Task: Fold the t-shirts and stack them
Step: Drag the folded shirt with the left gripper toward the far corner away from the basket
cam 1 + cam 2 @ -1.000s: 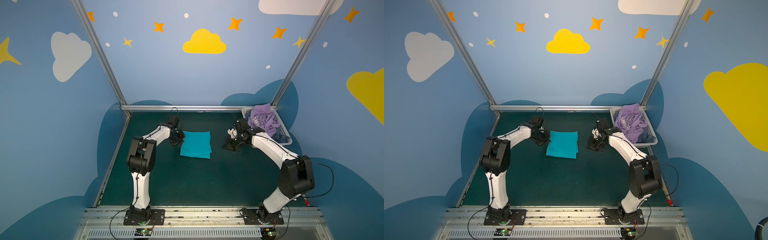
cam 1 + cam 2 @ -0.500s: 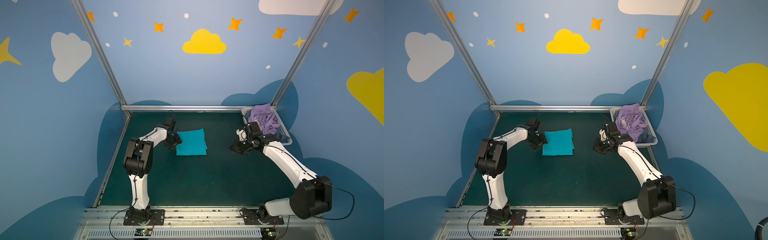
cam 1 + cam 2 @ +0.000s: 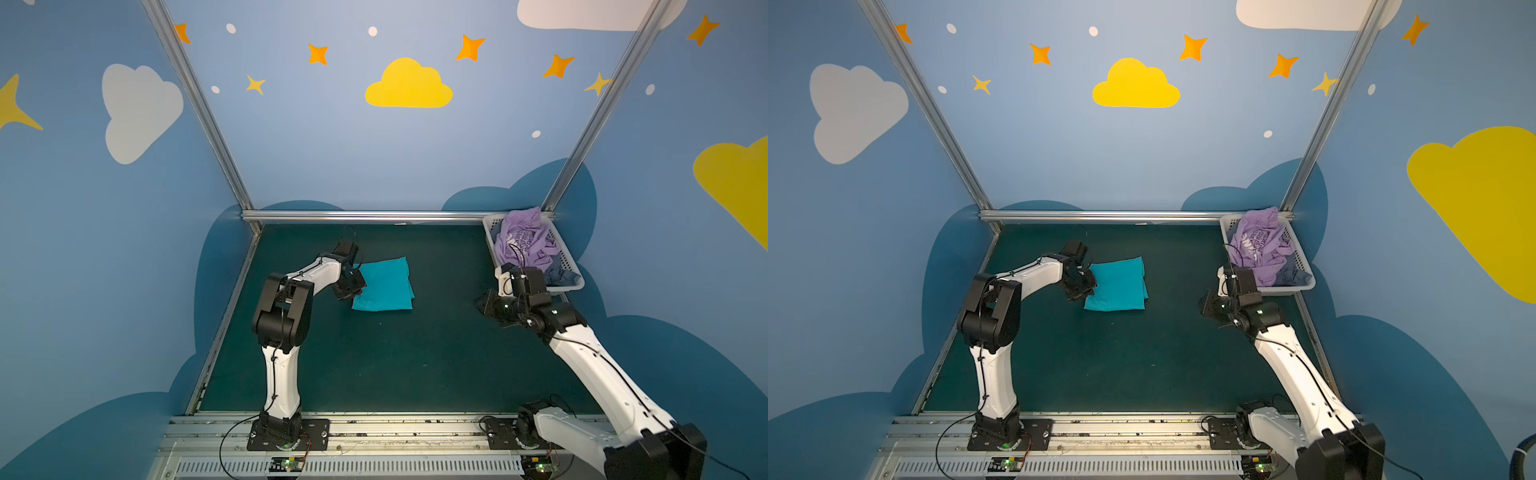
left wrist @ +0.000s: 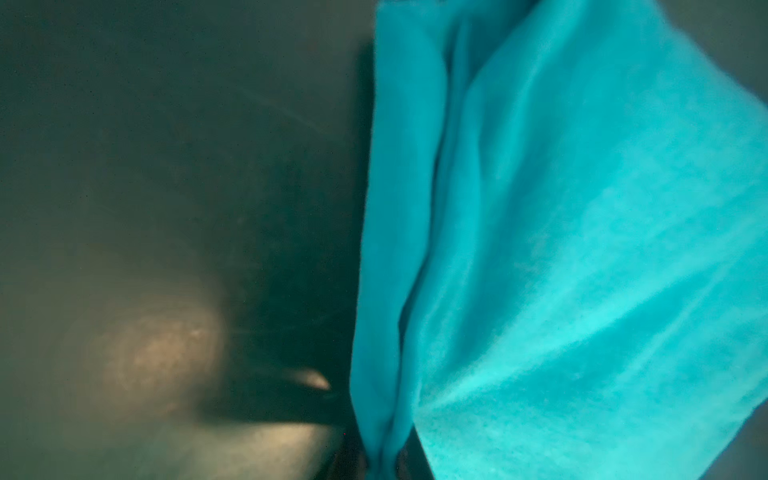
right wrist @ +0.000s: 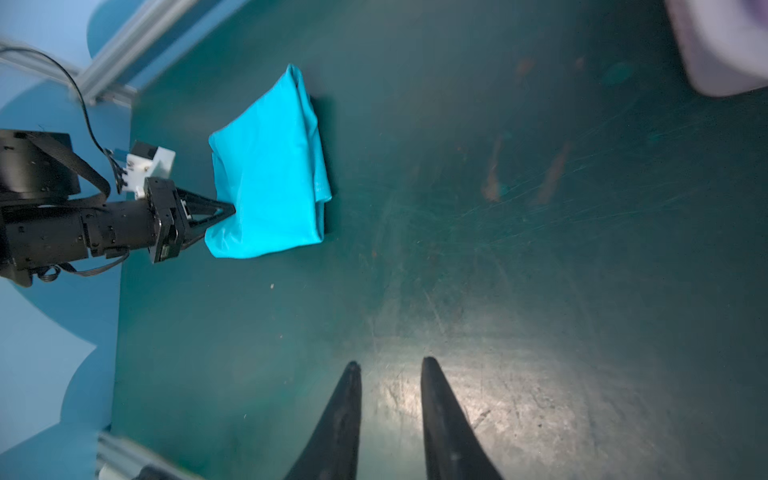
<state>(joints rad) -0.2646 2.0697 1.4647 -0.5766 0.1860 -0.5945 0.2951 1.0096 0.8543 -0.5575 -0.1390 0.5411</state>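
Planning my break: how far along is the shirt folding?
Done: the teal t-shirt lies folded on the mat. In hand: the left hand is shut on its edge; the right hand is open and empty. Left: the lavender t-shirt, crumpled in the basket, needs folding and stacking.

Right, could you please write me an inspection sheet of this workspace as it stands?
Surface: green mat, scuffed, a few small specks.
Job's things: teal t-shirt folded on the mat; lavender t-shirt crumpled in the white basket.
Clutter: blue-grey cloth, also in the basket.
Claws: left claw shut on the teal t-shirt's edge; right claw open, empty, over bare mat.
Cables: black lead looped at the left wrist; more at both arm bases.
Surroundings: blue walls with clouds and stars; aluminium frame.
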